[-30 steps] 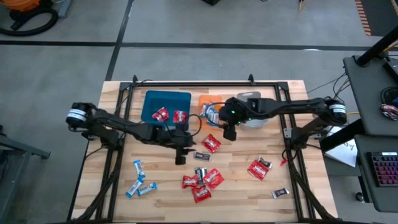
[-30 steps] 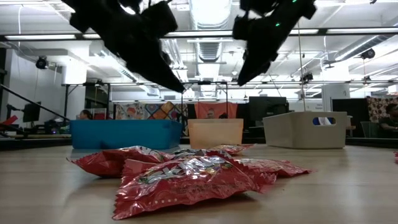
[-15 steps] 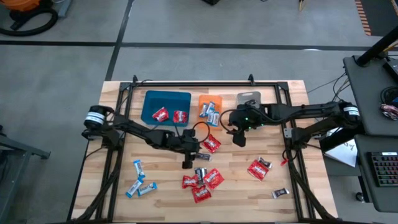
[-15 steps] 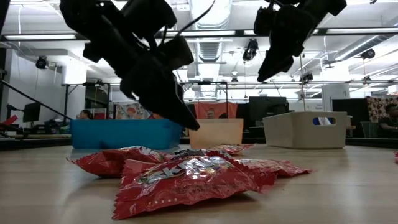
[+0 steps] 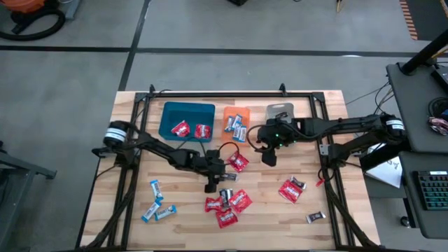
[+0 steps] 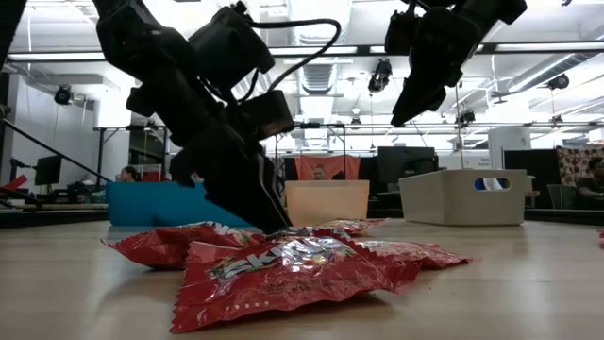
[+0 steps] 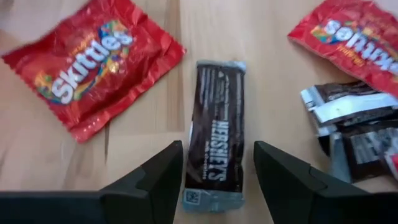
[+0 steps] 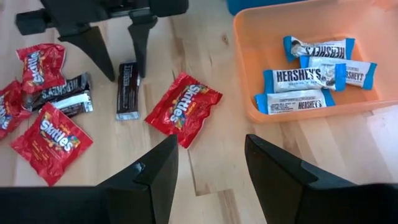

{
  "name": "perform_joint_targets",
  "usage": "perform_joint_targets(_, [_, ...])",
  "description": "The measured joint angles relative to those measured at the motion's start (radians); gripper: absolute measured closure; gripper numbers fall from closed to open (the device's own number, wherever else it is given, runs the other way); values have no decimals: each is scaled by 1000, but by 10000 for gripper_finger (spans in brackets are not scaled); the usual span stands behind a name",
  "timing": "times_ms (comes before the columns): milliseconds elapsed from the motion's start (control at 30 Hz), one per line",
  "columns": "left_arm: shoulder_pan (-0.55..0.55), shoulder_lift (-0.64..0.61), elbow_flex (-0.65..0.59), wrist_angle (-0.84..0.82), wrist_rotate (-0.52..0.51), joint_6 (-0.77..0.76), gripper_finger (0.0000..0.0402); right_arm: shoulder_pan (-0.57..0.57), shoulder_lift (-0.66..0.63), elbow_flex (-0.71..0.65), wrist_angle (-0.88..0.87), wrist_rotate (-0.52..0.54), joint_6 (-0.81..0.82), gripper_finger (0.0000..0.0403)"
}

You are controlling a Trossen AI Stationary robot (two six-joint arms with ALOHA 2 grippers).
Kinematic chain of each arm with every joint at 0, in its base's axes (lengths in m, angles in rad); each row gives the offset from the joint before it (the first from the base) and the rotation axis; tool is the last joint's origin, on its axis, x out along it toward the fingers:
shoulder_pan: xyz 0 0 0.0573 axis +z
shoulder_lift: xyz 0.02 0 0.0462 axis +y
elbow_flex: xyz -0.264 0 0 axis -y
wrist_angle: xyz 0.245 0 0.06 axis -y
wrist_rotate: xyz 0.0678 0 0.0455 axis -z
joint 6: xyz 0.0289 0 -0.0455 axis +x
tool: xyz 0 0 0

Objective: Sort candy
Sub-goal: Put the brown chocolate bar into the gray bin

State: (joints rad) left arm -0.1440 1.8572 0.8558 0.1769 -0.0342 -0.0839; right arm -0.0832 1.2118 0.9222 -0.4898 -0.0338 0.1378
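Left pincer [image 7: 214, 171] sits low, open around a dark bar [image 7: 217, 143] on the tabletop [image 7: 261, 37], not gripping. Right pincer [image 8: 208, 165] hovers open, empty, near the orange tray [image 8: 249, 68].

Dark brown bar [image 7: 217, 127], red packet [image 7: 93, 65]

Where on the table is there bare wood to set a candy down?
Free: the front right, between the red pack and the dark bar; the far right, beyond the grey tray; and the left edge beside the blue tray. Crowded: the middle, round the left gripper and the red pile.
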Motion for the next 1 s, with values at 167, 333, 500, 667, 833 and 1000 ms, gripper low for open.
perform_joint_targets(167, [0,32,3,14,-8,-3,226,3,0,0,1,5,-1,225])
perform_joint_targets(333, [0,63,5,17,-19,-4,259,3,0,0,1,8,0,225])
perform_joint_targets(500, [0,58,4,15,-19,20,316,3,0,0,1,7,-18,225])
perform_joint_targets(667, [0,25,3,6,-15,49,356,15,0,-10,22,8,-57,225])
perform_joint_targets(833, [1,-34,-5,-45,-14,118,357,50,0,-77,187,7,-98,225])
perform_joint_targets(1000, [5,-159,-2,-39,-49,169,357,88,0,-185,460,8,-146,225])
